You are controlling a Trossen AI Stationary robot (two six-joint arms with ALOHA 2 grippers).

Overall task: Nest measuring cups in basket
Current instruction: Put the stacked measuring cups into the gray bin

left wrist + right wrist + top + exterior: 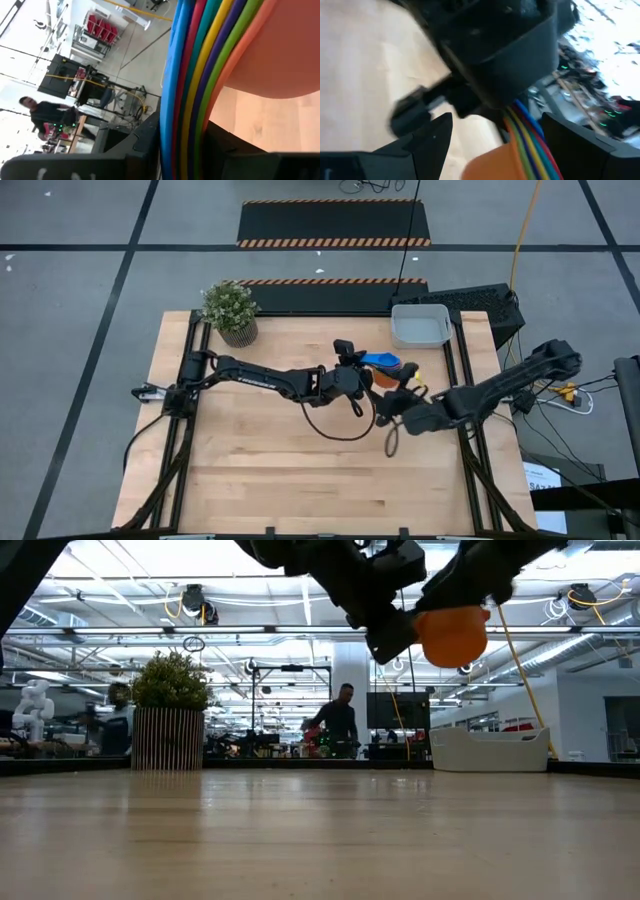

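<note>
Above the middle of the wooden surface (300, 470), well clear of the wood, we see the stack of measuring cups (385, 370) already nested, orange outermost and blue at the far end, held up between the two arms. Our reading is that nesting is done and the step in hand is a handover or carry toward the basket (420, 326), which sits at the far right corner of the surface, apart from the cups and with nothing in it that we can see. From the left, the left end effector (352, 372) is nearly closed, pinching the bundle of coloured handles. On the right, the right end effector (400, 402) has its fingers spread wide on either side of the orange cup (450, 634); we cannot tell whether they touch it. Next, we judge, one arm must take sole hold before the other lets go, then carry the stack over the basket.
</note>
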